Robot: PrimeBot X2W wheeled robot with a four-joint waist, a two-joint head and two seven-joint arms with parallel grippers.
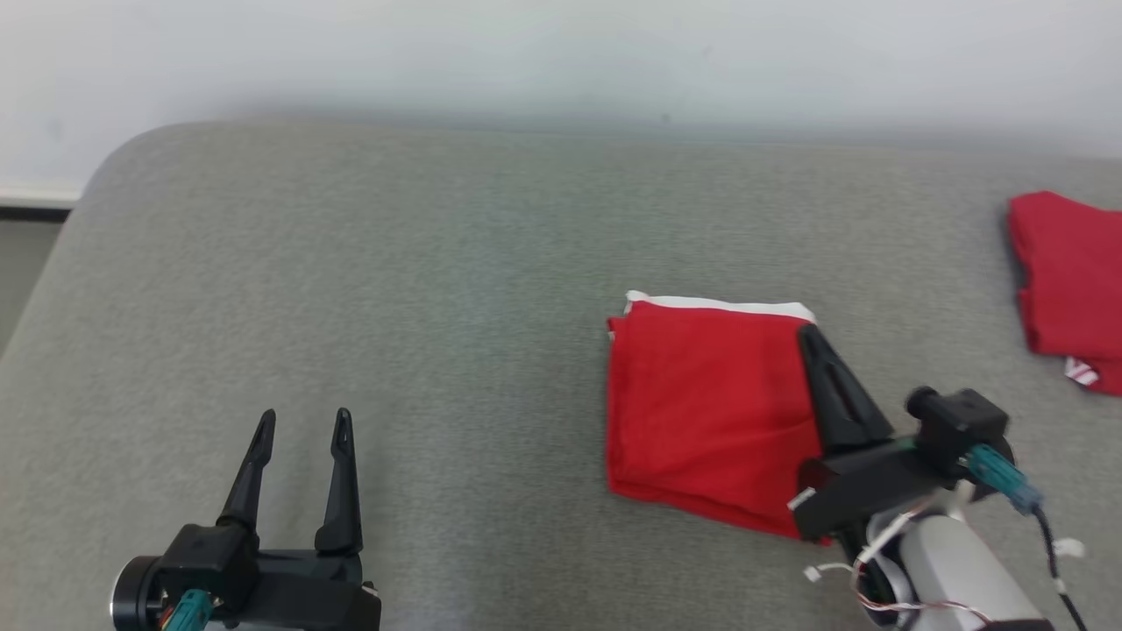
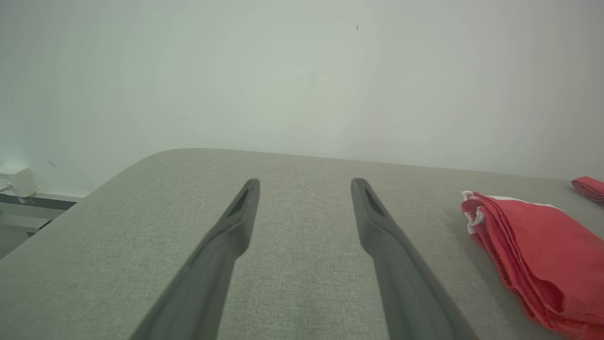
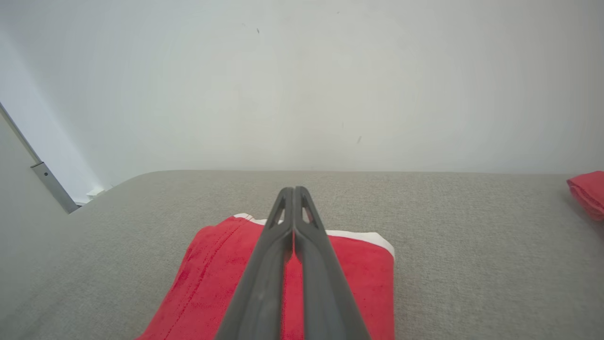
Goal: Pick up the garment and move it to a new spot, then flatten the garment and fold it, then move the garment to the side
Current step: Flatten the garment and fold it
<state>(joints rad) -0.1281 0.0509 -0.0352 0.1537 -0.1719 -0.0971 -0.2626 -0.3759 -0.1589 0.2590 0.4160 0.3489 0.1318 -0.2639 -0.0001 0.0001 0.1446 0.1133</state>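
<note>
The red garment (image 1: 701, 412) lies folded into a rough square on the grey padded surface (image 1: 394, 263), with a white band along its far edge. My right gripper (image 1: 806, 337) is shut, its two fingers pressed together, and reaches over the garment's right side with its tip near the far right corner. In the right wrist view the closed fingers (image 3: 293, 191) run above the red cloth (image 3: 212, 274) with nothing between them. My left gripper (image 1: 304, 421) stands open at the lower left, well apart from the garment. In the left wrist view the garment (image 2: 538, 255) lies to the right of the open left gripper (image 2: 306, 184).
A second red garment (image 1: 1069, 280) lies at the far right edge of the surface. A pale wall (image 1: 561, 53) rises behind it. The surface's rounded corner is at the far left, with floor beyond.
</note>
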